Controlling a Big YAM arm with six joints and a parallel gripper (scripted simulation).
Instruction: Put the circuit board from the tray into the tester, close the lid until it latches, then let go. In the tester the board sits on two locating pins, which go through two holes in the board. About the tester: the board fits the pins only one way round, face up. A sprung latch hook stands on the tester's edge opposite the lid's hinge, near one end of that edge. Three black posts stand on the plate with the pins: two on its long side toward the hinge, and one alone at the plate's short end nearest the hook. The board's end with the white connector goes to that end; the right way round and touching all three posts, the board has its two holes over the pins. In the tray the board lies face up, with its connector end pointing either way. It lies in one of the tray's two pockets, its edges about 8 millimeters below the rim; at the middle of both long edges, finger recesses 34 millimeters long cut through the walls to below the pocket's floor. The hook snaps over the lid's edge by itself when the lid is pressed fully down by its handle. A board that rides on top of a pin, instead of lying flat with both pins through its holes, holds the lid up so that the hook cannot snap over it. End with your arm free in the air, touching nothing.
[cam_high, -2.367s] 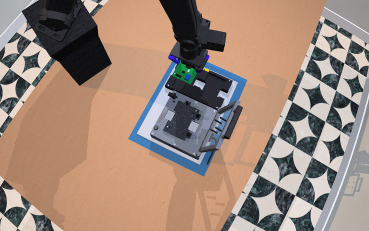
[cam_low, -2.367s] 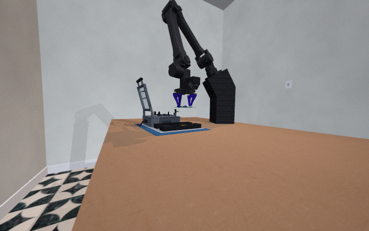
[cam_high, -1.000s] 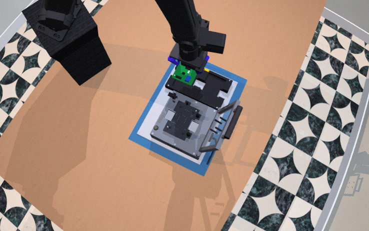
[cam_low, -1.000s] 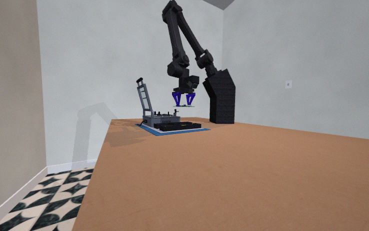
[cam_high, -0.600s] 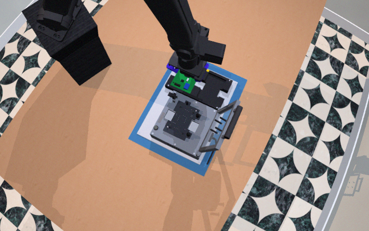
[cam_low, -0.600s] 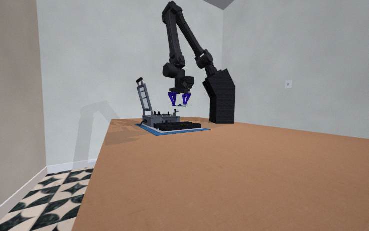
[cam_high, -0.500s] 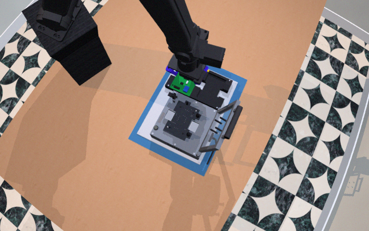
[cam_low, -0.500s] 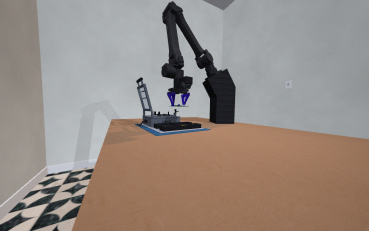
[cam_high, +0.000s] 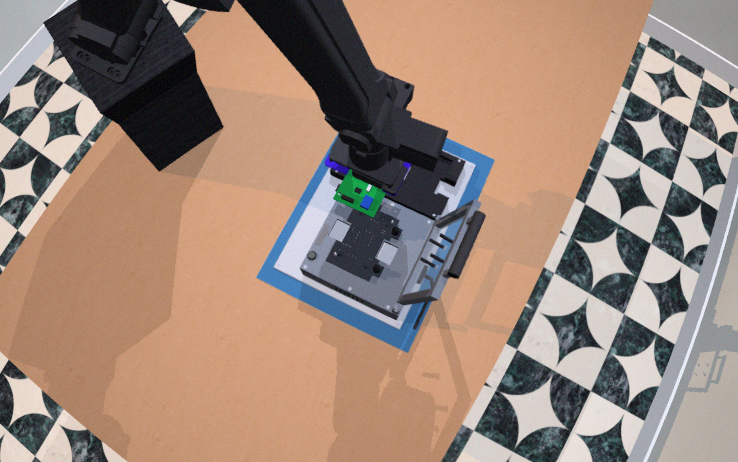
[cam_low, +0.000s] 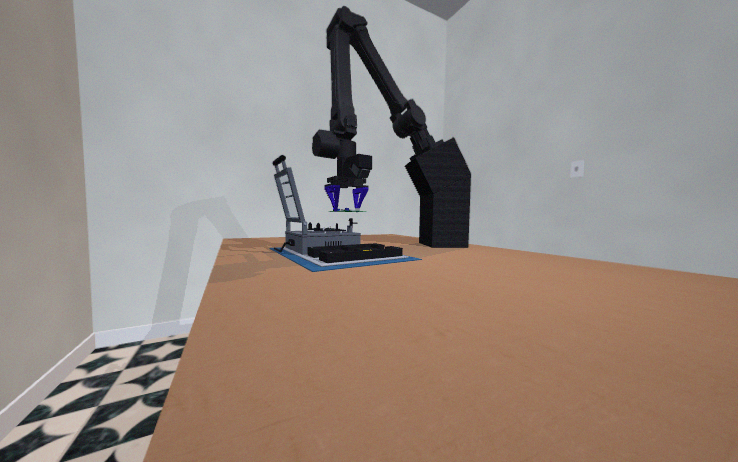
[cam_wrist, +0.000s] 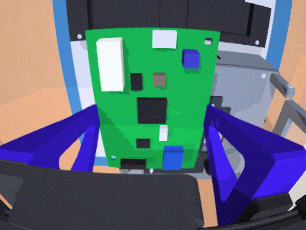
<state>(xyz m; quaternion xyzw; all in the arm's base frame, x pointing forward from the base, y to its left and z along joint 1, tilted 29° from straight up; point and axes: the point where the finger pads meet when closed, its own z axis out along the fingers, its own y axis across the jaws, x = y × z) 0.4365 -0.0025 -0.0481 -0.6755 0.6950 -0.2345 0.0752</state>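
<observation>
My gripper (cam_high: 368, 175) (cam_low: 345, 204) (cam_wrist: 151, 112) is shut on the green circuit board (cam_high: 354, 195) (cam_low: 346, 210) (cam_wrist: 123, 118) by its long edges. It holds the board level and face up, well above the table, over the border between the black tray (cam_high: 430, 190) (cam_low: 354, 252) and the tester (cam_high: 318, 242) (cam_low: 321, 237) (cam_wrist: 240, 82). The white connector (cam_wrist: 109, 63) is at the board's far left in the wrist view. The tester's lid (cam_high: 432, 251) (cam_low: 288, 193) stands open and upright, with its black handle (cam_high: 465, 242) at the top. The tester's black plate (cam_high: 362, 239) is bare.
Tray and tester sit on a white sheet on a blue mat (cam_high: 272, 278) (cam_low: 305, 262) on the brown table. The robot's black base block (cam_high: 152, 98) (cam_low: 441, 196) stands behind them. The upright lid rises beside the gripper on the tester's hinge side.
</observation>
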